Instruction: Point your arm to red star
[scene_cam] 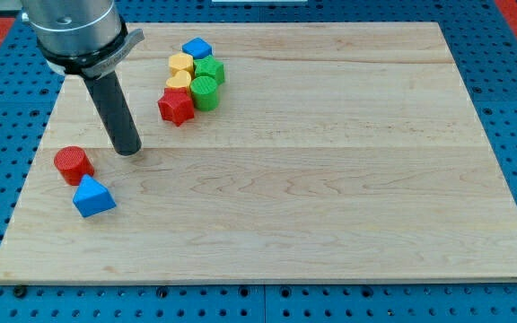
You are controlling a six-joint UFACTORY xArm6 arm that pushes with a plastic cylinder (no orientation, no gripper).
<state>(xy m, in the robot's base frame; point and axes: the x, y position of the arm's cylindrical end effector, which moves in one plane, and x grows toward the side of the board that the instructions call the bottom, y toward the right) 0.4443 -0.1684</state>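
In the camera view, my tip (127, 149) rests on the wooden table (330, 179) in the left part of the frame. I carry no fingers, only this straight dark rod, so nothing opens or closes. The red star (176, 106) lies up and to the right of my tip, apart from it, at the lower left of a cluster holding a yellow heart (179, 82), another yellow block (180, 64), two green blocks (206, 90), and a blue block (197, 48). A red cylinder (74, 164) sits left of my tip, a blue triangle (93, 196) below it.
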